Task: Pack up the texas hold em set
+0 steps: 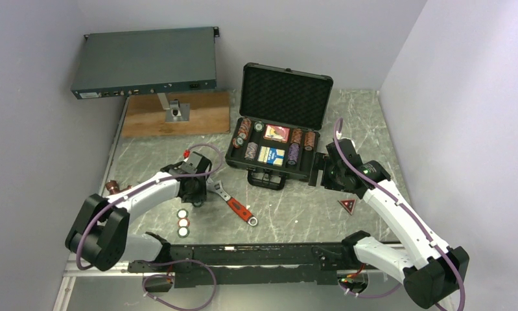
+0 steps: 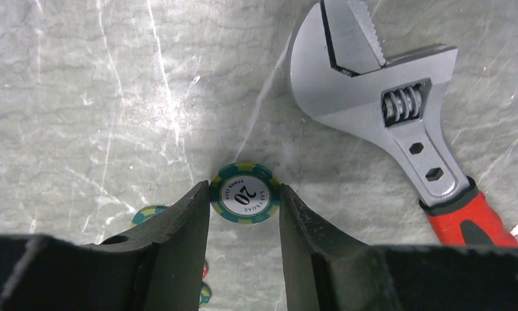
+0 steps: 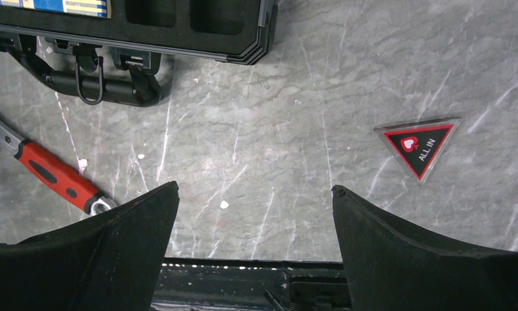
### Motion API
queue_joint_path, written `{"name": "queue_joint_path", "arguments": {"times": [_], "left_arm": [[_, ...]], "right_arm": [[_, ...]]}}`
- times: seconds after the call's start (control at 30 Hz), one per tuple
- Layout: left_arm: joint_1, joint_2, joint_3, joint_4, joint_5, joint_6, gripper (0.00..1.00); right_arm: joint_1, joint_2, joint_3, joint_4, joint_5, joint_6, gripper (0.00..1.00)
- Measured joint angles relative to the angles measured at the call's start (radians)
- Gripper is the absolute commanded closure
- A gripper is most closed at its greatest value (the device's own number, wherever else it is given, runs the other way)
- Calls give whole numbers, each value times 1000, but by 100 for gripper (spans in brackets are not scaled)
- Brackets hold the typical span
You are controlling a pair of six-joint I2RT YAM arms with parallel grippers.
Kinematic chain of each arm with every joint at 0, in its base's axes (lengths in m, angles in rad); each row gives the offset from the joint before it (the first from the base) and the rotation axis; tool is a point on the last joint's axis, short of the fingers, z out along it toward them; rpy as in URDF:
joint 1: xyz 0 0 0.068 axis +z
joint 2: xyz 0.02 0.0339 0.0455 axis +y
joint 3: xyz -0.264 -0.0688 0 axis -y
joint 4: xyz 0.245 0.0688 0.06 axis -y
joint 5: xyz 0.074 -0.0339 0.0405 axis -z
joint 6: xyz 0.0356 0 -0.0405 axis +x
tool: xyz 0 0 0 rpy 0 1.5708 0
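The left gripper [image 2: 244,193] pinches a green chip [image 2: 245,201] by its edges, just beside the wrench [image 2: 386,110] toward the left edge of the tabletop [image 1: 295,214], likely to carry it to the open case [image 1: 285,97], while the right gripper [image 3: 255,188] hangs wide open and empty.

Bright, even light; glare patch on table [image 2: 178,116]; left pincer [image 2: 244,189] dark, underexposed.
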Motion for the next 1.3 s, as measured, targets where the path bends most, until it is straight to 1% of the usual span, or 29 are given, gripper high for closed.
{"name": "queue_joint_path", "arguments": {"times": [0.37,0.53,0.67,0.9,1.17,1.3], "left_arm": [[0,-80,40,-90,-4,1,78],[0,-100,100,-117,-6,11,77],[0,-83,181,-133,-6,31,77],[0,47,365,-129,-4,76,78],[0,243,586,-124,22,122,78],[0,337,669,-110,45,124,78]], "right_arm": [[0,0,0,0,0,6,9],[0,0,0,1,-1,6,9],[0,0,0,1,-1,6,9],[0,-2,0,0,-2,6,9],[0,-25,0,-3,0,6,9],[0,-31,0,-10,1,6,9]]}}
